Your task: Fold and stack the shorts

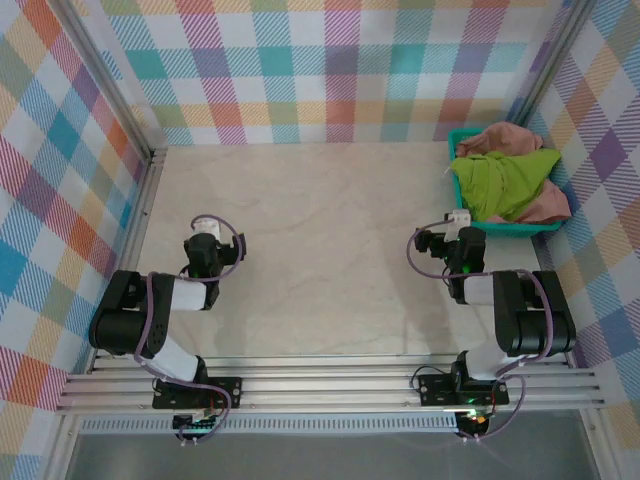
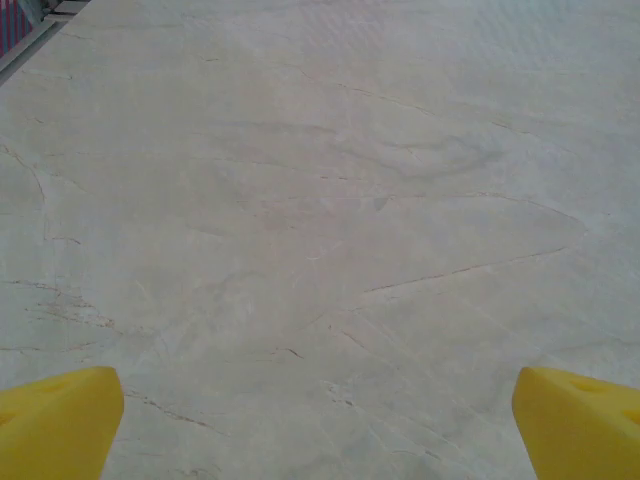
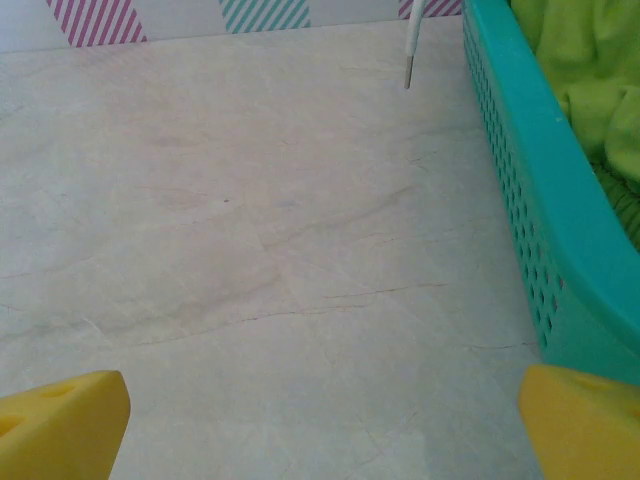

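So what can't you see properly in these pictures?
- Top view: the pink shorts lie partly under the green shorts in the basket.
- Right wrist view: the white drawstring is cut off by the top edge, and the basket wall hides the green shorts' lower part.

Lime green shorts (image 1: pixel 508 180) lie crumpled together with salmon pink shorts (image 1: pixel 497 137) in the teal basket (image 1: pixel 520 229).

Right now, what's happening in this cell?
Nothing is being handled yet. The lime green shorts and the pink shorts lie bunched together in the teal basket at the far right corner of the table. The left arm and right arm sit over the table, jaws wide open and empty. The right arm is the one nearer the basket.
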